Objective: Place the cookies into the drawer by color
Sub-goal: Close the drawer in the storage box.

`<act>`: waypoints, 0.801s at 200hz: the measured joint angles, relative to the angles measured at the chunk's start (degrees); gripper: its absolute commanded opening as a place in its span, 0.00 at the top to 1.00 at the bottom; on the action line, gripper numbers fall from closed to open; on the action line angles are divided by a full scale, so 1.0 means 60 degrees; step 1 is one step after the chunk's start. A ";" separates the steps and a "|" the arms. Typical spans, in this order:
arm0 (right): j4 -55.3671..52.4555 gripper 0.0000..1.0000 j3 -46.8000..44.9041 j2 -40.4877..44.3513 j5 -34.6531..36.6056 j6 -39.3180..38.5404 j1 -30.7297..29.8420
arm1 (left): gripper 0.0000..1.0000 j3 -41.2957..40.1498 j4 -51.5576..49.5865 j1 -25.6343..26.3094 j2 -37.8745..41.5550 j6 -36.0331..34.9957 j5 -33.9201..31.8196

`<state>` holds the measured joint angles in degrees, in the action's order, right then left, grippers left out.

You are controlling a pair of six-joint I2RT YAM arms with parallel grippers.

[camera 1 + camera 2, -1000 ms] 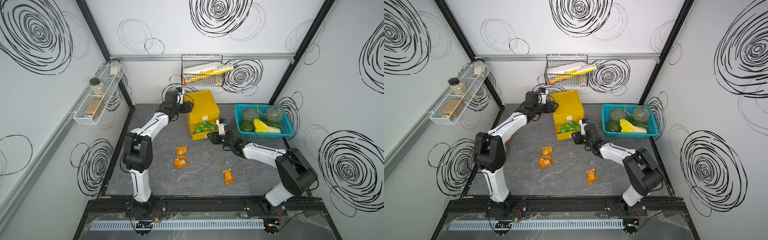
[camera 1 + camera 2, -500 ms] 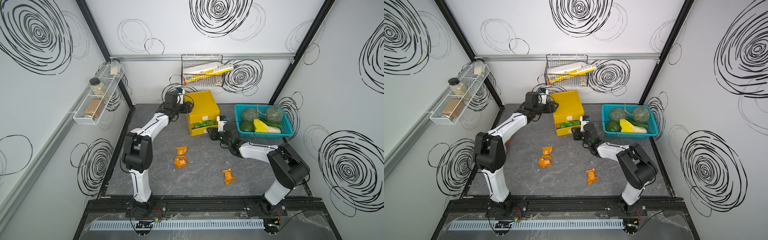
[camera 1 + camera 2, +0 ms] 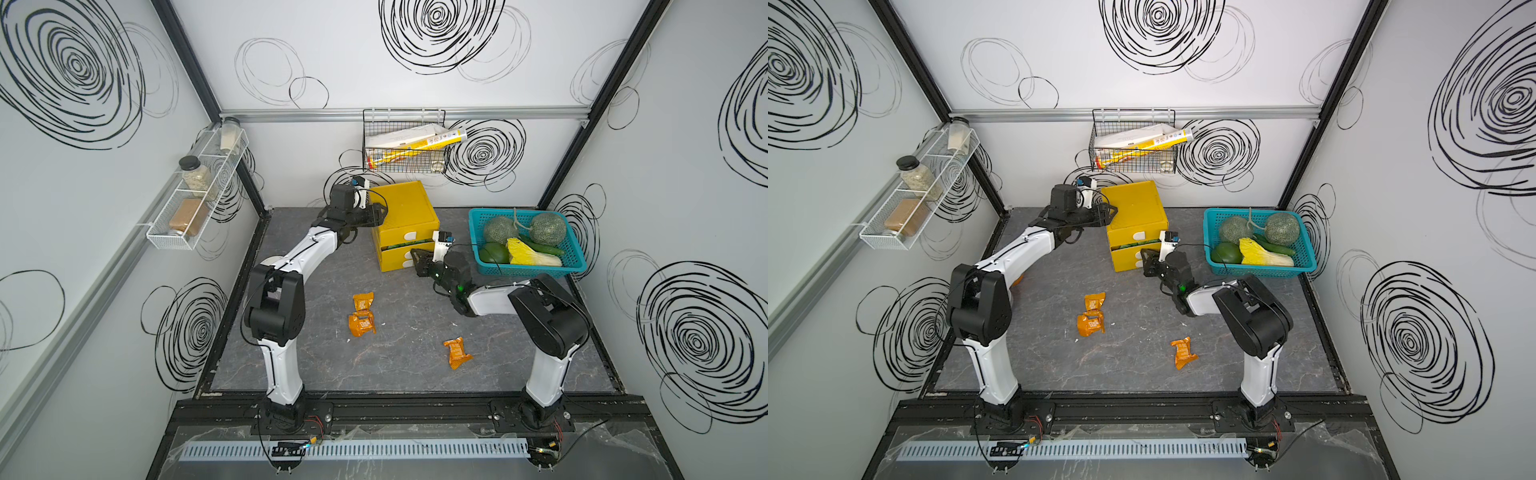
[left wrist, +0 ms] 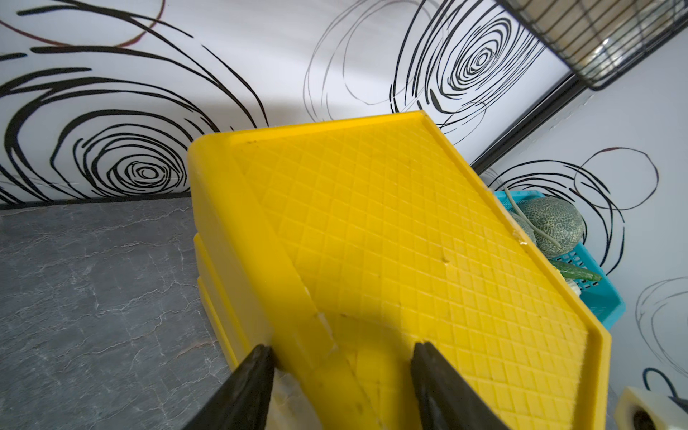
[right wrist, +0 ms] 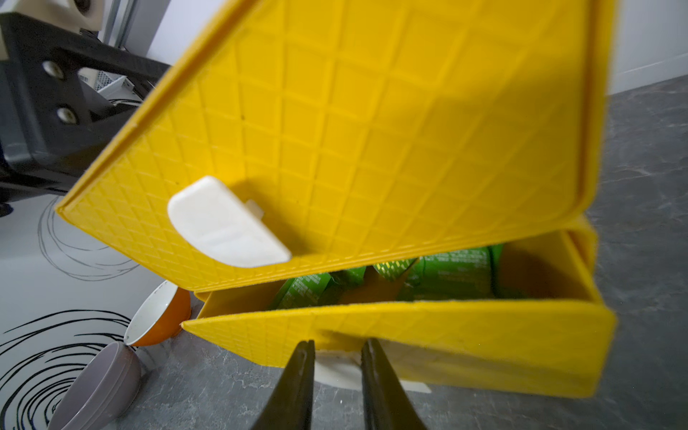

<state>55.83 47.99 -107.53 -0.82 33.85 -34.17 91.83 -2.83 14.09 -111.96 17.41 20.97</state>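
The yellow drawer chest stands at the back of the table. My left gripper is shut on its top left corner, one finger against the side wall and one on the top. My right gripper is part open at the white tab handle of the second drawer down. That drawer stands slightly out, with green cookies inside. Three orange cookies lie on the table in both top views: two close together and one nearer the front.
A teal basket of melons and vegetables sits right of the chest, close to my right arm. An orange bowl and a grey bowl lie left of the chest. A wire basket hangs on the back wall, a jar shelf on the left wall.
My right gripper has moved toward the chest with the handle, sliding the drawer of green cookies nearly closed. The left gripper has stayed at the chest's corner.
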 measured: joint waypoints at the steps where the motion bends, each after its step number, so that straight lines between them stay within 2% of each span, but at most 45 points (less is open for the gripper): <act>1: 0.0044 0.73 0.0000 -0.0018 0.0004 0.0000 -0.0004 | 0.35 0.0000 0.0000 0.0000 0.0000 0.0000 0.0000; 88: 0.1490 0.72 0.0390 -0.1188 0.0339 -0.0007 -0.0025 | 0.36 0.0011 0.0040 0.0000 -0.0036 0.0044 0.0011; 131: 0.1475 0.62 0.0452 -0.1246 0.0350 0.0033 -0.0025 | 0.35 0.0036 0.0197 -0.0004 -0.0113 0.0113 0.0004; 160: 0.1257 0.55 -0.0033 -0.0969 0.0229 0.0379 -0.0025 | 0.35 0.0036 0.0204 -0.0004 -0.0117 0.0131 0.0004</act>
<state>63.37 47.79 -113.34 0.56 36.12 -34.33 92.05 -1.61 14.06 -112.66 18.20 20.99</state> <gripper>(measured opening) 0.424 0.645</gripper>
